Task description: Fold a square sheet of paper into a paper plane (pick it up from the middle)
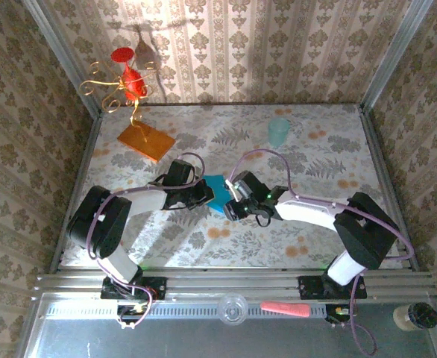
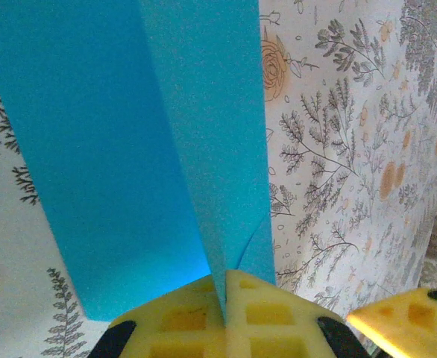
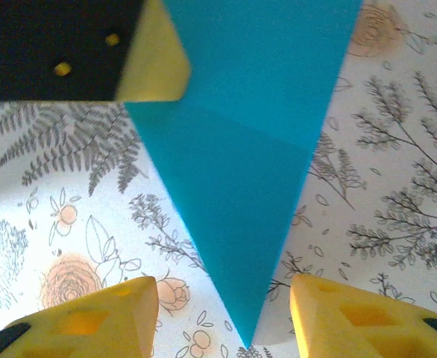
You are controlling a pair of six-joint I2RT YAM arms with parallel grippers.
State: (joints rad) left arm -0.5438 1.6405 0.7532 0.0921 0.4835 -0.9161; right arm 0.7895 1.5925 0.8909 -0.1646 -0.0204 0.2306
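Note:
The square sheet of paper (image 1: 217, 192) is teal-blue and folded into a long pointed dart, the paper plane, held between the two arms at mid-table. My left gripper (image 1: 203, 195) is shut on it. In the left wrist view its yellow pads (image 2: 226, 298) pinch a raised centre crease of the paper (image 2: 166, 134), whose flaps spread away over the floral cloth. My right gripper (image 1: 231, 203) is open. In the right wrist view its fingertips (image 3: 224, 287) stand on either side of the pointed tip of the paper (image 3: 241, 149) without touching it. The left finger (image 3: 155, 71) shows at top left.
An orange slab (image 1: 145, 140) lies at the back left, beside a red and gold ornament (image 1: 129, 82). A pale mint cup (image 1: 278, 131) stands at the back right. Patterned walls close three sides. A pink object (image 1: 284, 309) rests on the front rail.

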